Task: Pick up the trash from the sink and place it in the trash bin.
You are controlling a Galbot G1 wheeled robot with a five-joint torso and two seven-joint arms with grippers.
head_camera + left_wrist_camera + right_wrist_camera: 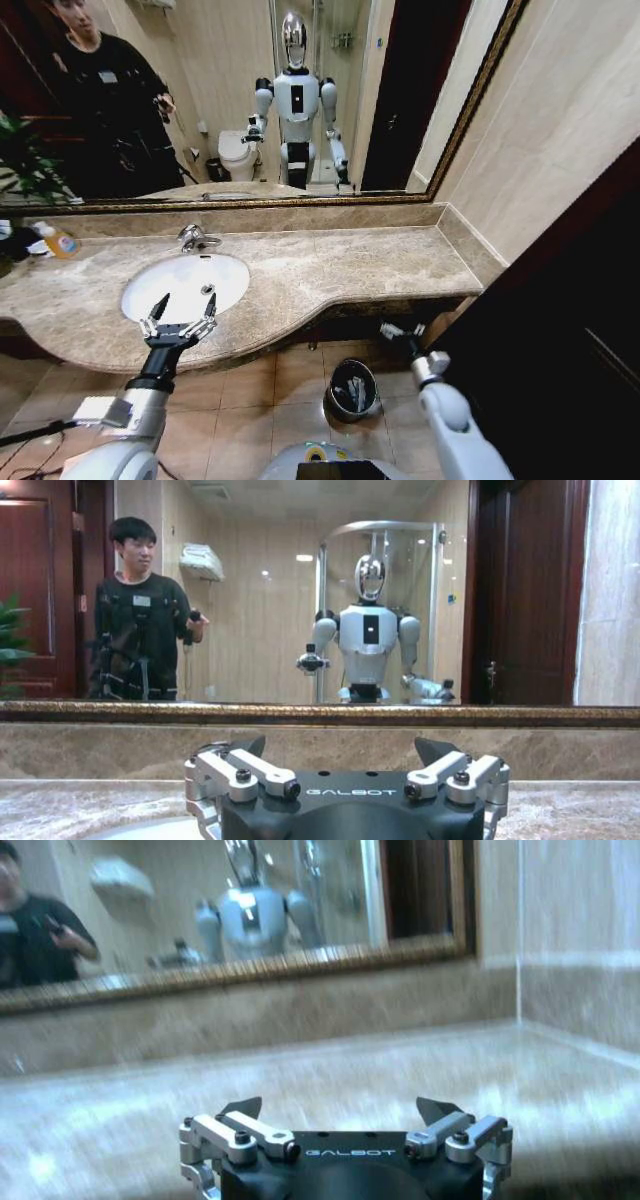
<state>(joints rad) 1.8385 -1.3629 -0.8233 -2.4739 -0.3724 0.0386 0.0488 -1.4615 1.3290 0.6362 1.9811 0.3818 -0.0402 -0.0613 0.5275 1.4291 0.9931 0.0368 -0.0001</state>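
1. On my head view the left gripper (181, 311) hangs over the front edge of the white oval sink (186, 286), its two dark fingers spread wide with nothing between them.
2. My left wrist view confirms it: the left gripper's (340, 748) fingertips stand well apart, empty, facing the gold-framed wall mirror (320, 592) above the beige marble backsplash.
3. The sink sits in the beige marble counter (350, 270), with the chrome faucet (195, 238) at its back rim. I can see no trash lying in the visible part of the basin.
4. The right gripper (400, 331) is held low, just below the counter's front edge and above the floor tiles. In my right wrist view its (340, 1108) fingers are released, parted and holding nothing.
5. The small round black trash bin (352, 389) with a shiny metal rim stands on the tiled floor, near and slightly to the left of the right gripper. Pale items lie inside it, too small for me to identify.
6. An orange-and-clear soap bottle (57, 241) stands at the counter's far left.
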